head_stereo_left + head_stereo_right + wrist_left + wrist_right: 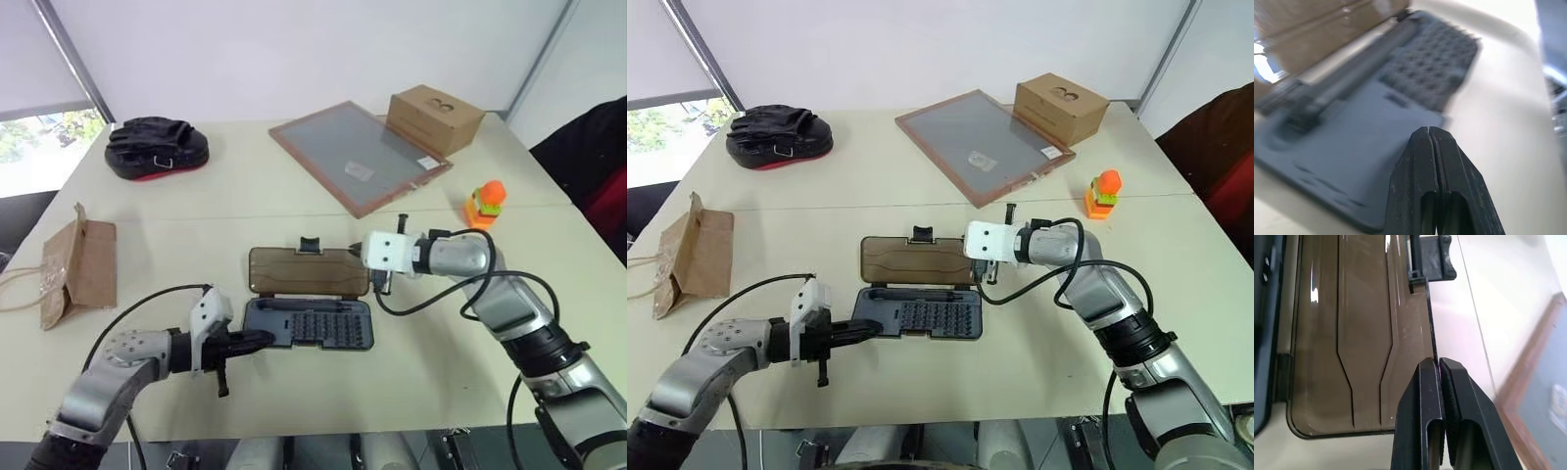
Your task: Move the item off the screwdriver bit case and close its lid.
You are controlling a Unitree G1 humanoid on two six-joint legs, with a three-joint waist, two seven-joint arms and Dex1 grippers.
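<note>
The screwdriver bit case [323, 328] lies open in the middle of the table, its dark grey tray holding rows of small bits. Its smoky-brown lid [309, 272] lies flat behind the tray, with a black latch tab at its far edge. The item [485, 204], an orange and lime-green block stack, stands on the table to the far right, apart from the case. My left gripper [263, 339] is shut, its tips over the tray's left end. My right gripper [1439, 363] is shut at the lid's right edge; I cannot tell if it touches.
A brown-framed grey panel [358, 157] lies at the back with a tan cardboard box [434, 119] on its far corner. A black padded item [157, 147] sits at the back left. A brown paper bag [78, 262] lies at the left edge.
</note>
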